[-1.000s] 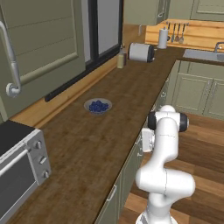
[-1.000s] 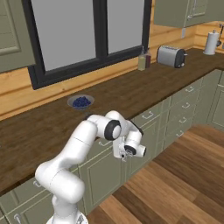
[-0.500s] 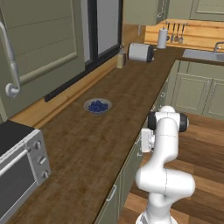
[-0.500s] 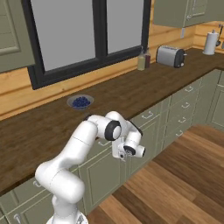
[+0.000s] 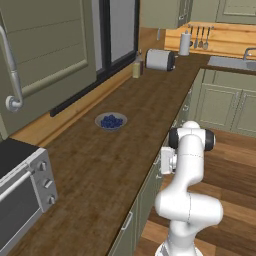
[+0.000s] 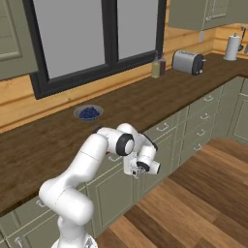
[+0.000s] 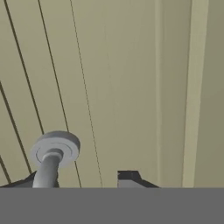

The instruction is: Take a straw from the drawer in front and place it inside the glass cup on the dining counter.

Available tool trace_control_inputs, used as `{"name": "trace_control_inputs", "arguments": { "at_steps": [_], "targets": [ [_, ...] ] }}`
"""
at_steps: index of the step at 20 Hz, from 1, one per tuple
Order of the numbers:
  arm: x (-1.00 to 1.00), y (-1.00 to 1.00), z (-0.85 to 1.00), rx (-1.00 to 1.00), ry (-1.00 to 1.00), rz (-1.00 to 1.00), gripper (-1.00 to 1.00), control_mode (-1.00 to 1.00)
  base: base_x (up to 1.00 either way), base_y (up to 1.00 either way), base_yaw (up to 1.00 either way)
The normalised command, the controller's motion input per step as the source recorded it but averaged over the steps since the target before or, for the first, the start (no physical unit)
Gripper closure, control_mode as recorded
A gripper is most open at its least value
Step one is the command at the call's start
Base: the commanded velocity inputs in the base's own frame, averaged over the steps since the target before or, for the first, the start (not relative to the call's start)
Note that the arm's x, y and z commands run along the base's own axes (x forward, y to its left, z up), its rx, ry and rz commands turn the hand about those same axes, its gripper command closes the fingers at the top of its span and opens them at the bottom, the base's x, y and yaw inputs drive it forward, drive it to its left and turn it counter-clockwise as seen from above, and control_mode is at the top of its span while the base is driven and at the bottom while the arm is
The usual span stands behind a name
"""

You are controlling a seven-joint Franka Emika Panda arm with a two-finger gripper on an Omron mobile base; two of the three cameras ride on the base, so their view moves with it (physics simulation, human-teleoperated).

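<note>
At drawer (image 7: 113,87) handle (image 7: 49,159), pincer (image 7: 87,181) narrowed — closing

A glossy white robot arm (image 5: 187,200) built of thick, rounded tube segments, with smooth bulbous elbows. Dark grey to black rings and round end caps mark its joints. A small boxy white hand (image 6: 140,164) ends in two short dark finger tips (image 7: 129,178).

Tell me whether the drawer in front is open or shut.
Shut. The drawer front lies flush with its neighbours, and the gripper is at its silver handle.
</note>
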Motion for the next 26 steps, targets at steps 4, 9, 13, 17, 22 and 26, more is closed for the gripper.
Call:
{"name": "trace_control_inputs", "arguments": {
  "at_steps": [4, 9, 13, 17, 22, 26],
  "targets": [
    [-0.12, 0.03, -0.14, -0.02, 0.0, 0.0, 1.0, -1.0, 0.0, 0.0, 0.0],
    [-0.3, -0.02, -0.06, 0.0, -0.03, 0.0, 1.0, -1.0, 0.0, 0.0, 0.0],
    [-0.67, -0.23, 0.0, 0.0, -0.11, 0.01, 1.0, -1.0, 0.0, 0.0, 0.0],
    [-0.82, -0.41, 0.0, 0.03, -0.11, 0.02, 1.0, -1.0, 0.0, 0.0, 0.0],
    [-0.93, -0.52, 0.0, 0.06, -0.12, 0.01, 1.0, -1.0, 0.0, 0.0, 0.0],
    [-0.96, -0.52, 0.0, 0.08, -0.13, 0.0, 1.0, -1.0, 0.0, 0.0, 0.0]
  ]
}}
